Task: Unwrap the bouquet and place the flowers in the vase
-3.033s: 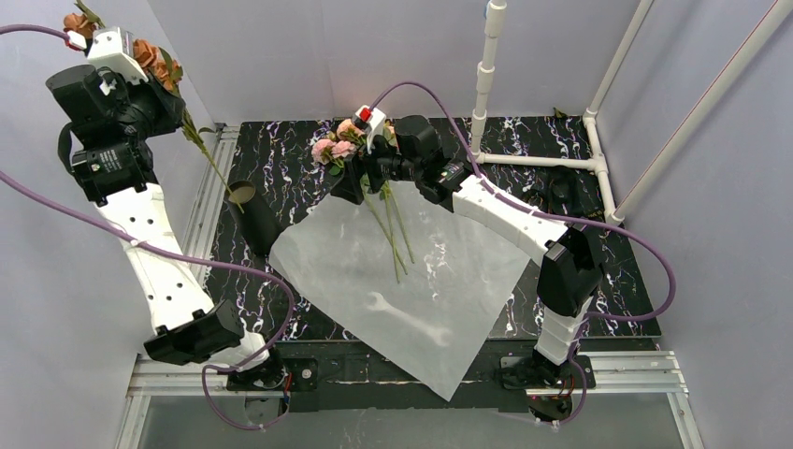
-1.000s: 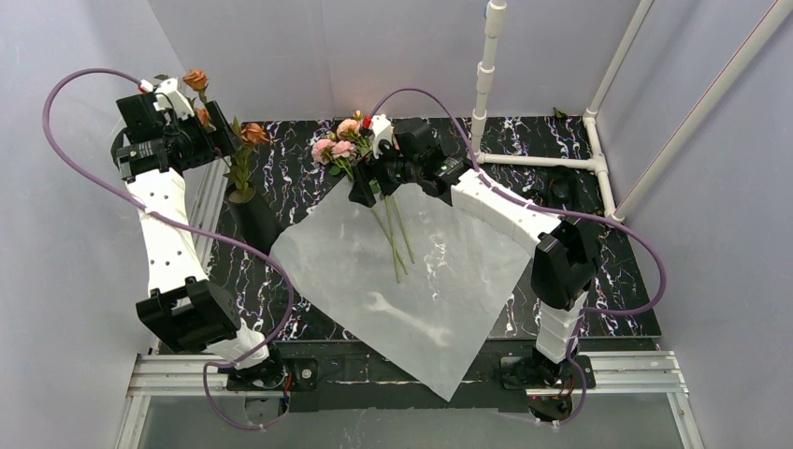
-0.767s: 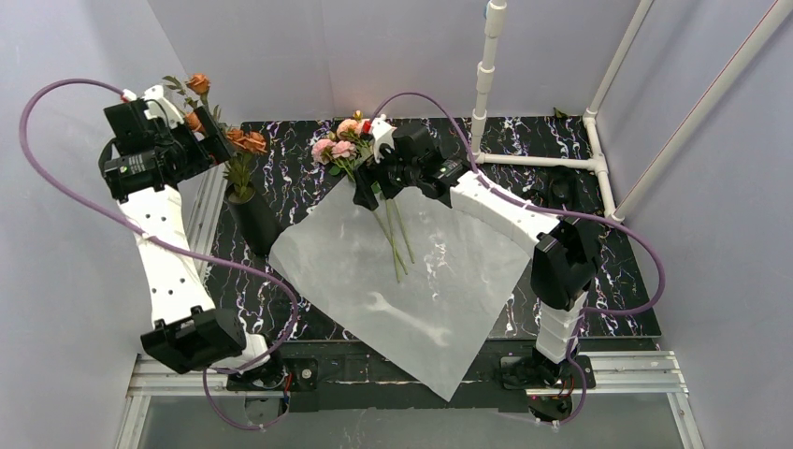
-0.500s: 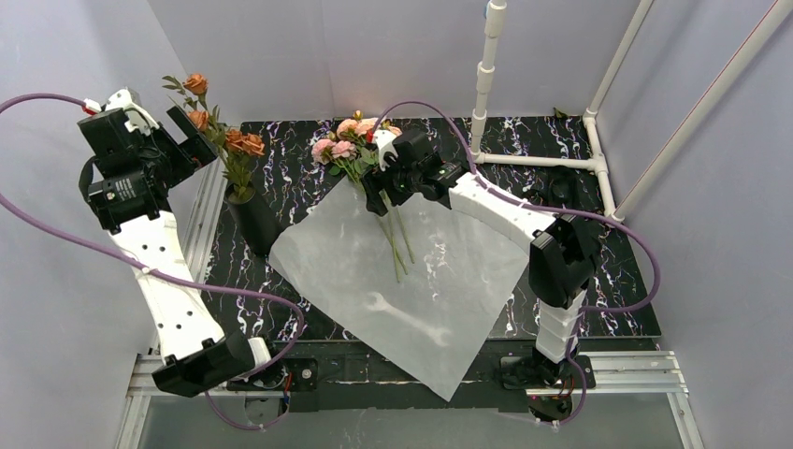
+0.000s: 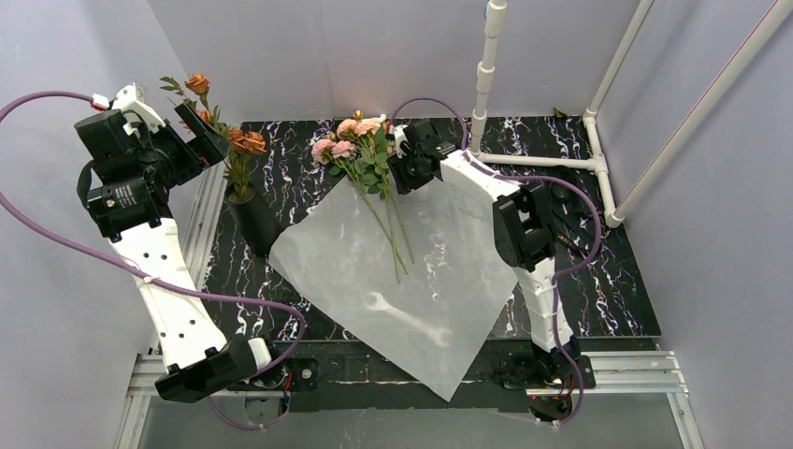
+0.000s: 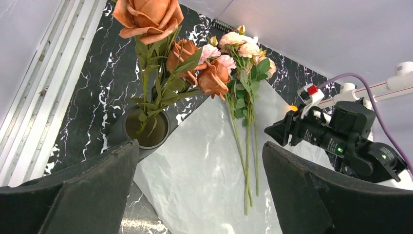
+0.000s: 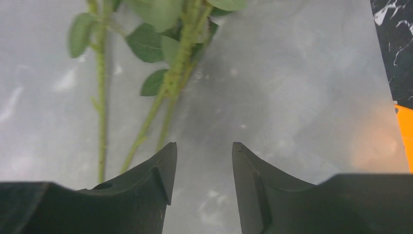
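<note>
Your right claw, jaws narrow and empty, sits right of the stems and may pinch only paper; left claw wide open, empty.

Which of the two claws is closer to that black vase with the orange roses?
Left. The left gripper hangs just above the vase; the right gripper is farther right, low over the white paper beside the loose stems.

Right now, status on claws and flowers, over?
Left claw open, empty, raised near vase holding rust-orange roses. Right claw open, empty, beside stems of pink and peach roses on paper wrap. No obstruction seen.
</note>
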Available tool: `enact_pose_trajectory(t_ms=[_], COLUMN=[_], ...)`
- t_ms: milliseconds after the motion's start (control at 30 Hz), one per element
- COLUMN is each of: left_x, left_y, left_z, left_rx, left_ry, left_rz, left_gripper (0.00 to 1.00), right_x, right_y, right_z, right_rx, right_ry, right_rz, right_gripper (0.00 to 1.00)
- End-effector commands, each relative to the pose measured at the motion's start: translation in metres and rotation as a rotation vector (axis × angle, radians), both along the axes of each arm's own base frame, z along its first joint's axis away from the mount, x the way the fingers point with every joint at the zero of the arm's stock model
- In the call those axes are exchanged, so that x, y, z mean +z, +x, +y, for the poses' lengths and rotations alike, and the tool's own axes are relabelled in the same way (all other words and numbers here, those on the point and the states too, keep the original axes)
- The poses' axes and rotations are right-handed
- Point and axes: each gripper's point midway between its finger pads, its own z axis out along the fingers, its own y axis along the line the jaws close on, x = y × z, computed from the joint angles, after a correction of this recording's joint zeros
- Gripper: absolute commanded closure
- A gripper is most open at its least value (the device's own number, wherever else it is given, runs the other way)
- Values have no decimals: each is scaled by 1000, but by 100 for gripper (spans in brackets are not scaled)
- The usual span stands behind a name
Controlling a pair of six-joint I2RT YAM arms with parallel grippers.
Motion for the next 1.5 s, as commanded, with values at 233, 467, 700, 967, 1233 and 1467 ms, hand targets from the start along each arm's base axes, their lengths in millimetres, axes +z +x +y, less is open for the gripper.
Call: enact_pose_trajectory(t_ms=[233, 467, 700, 967, 1233, 1467], left_x=[14, 15, 13, 11, 25, 44], left_y=[-10, -9, -5, -3, 3, 8], left_z=[-3, -1, -3, -2, -13, -32], left_rx=[-16, -16, -38, -55, -115, -237], left_ry=[65, 78, 77, 102, 69, 46], left_rz=[-56, -63, -61, -71, -115, -201], left_gripper=[2, 2, 2, 2, 0, 0], right_x=[9, 8, -11, -28, 12, 78], right_y=[9, 0, 2, -1, -8, 3], right_z=[27, 34, 32, 35, 42, 48], right_rx=[25, 28, 32, 27, -65, -102], right_ry=[151, 210, 164, 159, 270, 418], right_rz=[100, 141, 160, 211, 258, 166], right_gripper=[49, 53, 56, 65, 99, 99])
